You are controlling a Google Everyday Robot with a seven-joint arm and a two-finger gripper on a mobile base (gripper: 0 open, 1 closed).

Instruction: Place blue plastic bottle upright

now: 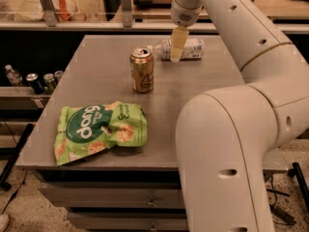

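The blue plastic bottle (189,49) lies on its side at the far side of the grey table (203,81), with its white cap (150,49) pointing left. Its pale label faces the camera. My gripper (176,46) hangs down from the arm directly over the bottle's middle, at or just in front of it, and hides part of it. I cannot tell whether it touches the bottle.
A gold drink can (142,70) stands upright just left and in front of the bottle. A green snack bag (99,129) lies at the front left. My big white arm (231,144) covers the table's right side. Dark cans and a tiny bottle (29,80) sit on a low shelf at left.
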